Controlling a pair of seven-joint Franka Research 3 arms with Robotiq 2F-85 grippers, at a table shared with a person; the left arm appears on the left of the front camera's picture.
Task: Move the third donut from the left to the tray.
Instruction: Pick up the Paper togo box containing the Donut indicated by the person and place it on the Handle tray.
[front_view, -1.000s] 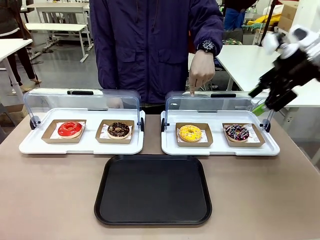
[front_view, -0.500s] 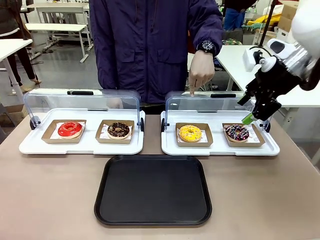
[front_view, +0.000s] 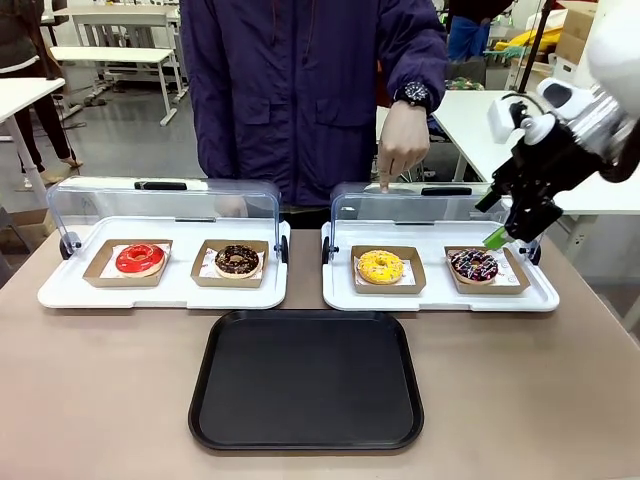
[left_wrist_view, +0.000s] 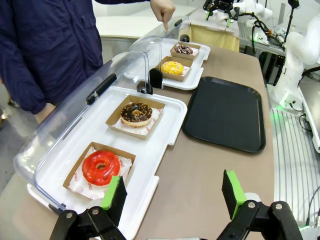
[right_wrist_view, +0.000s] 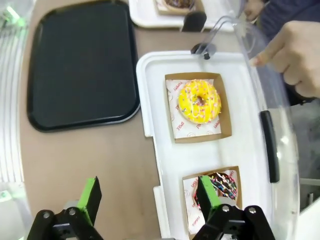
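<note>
Nothing is moved yet: the yellow donut sits in its display case, at one o'clock from the black tray. The right end effector hovers released at the donut's three o'clock. Grasping and transfer remain.

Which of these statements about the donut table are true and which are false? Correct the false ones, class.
1. The yellow-iced donut sits in the right-hand white display tray, beyond the black tray. True.
2. The black tray holds a donut. False: all four donuts lie in the display trays.
3. The right end effector grips the yellow-iced donut. False: it hangs open above that display tray, holding nothing.
4. The person's hand points one finger downward by the right-hand clear lid. True.
</note>
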